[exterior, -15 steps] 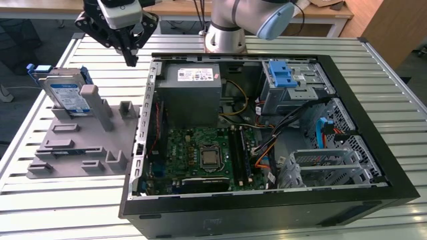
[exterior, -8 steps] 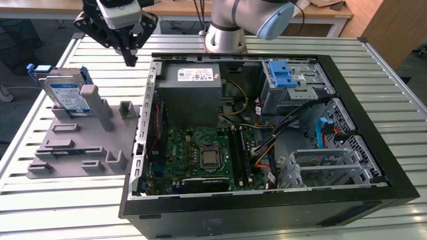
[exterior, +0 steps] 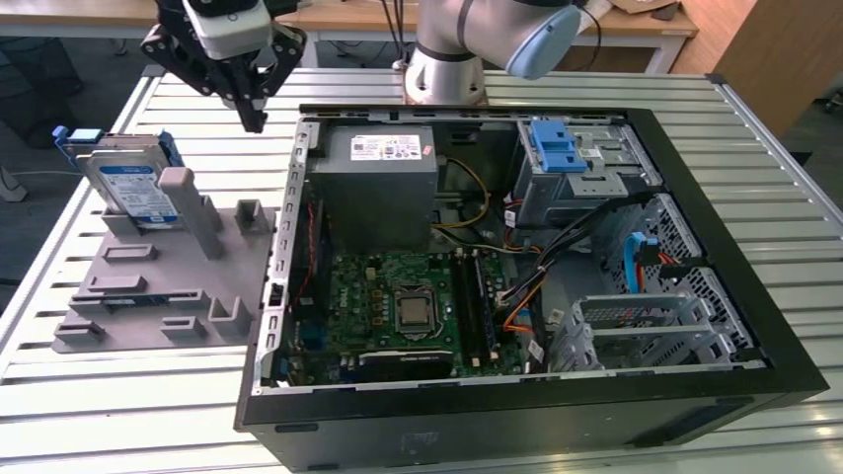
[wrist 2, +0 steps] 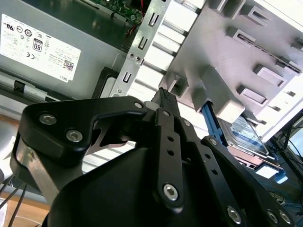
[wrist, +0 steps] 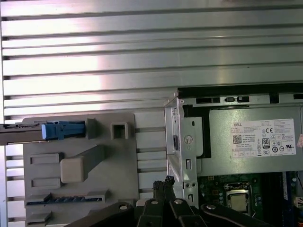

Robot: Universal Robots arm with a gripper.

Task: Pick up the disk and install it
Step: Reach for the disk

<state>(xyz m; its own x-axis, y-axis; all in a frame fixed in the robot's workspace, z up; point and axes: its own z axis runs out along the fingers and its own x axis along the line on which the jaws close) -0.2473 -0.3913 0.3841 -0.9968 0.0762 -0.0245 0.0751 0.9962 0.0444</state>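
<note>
Your black metal hand (exterior: 252,120) hung above the slatted metal tabletop (exterior: 132,415) with its fingers pressed together at the tips and nothing between them; both wrist views showed the same closed, empty tips (wrist: 165,182) (wrist 2: 163,94). Directly beneath it you had the strip of tabletop between the flat grey plastic fixture with raised posts (exterior: 158,286) and the side wall of the open black computer case (exterior: 461,434).

On one side of the hand, close by, sat the large grey power supply box with a white label (exterior: 382,188), just inside that wall. On the other side, across the fixture, the flat silver disk with its white-and-blue label and blue plastic carrier (exterior: 132,188) stood on edge in a slot at the fixture's outer corner, well apart from the hand. The first wrist view caught it edge-on (wrist: 61,130).

Farther into the case lay the green motherboard (exterior: 395,296), and beyond the power supply the grey metal drive cage with a blue handle (exterior: 579,168).
</note>
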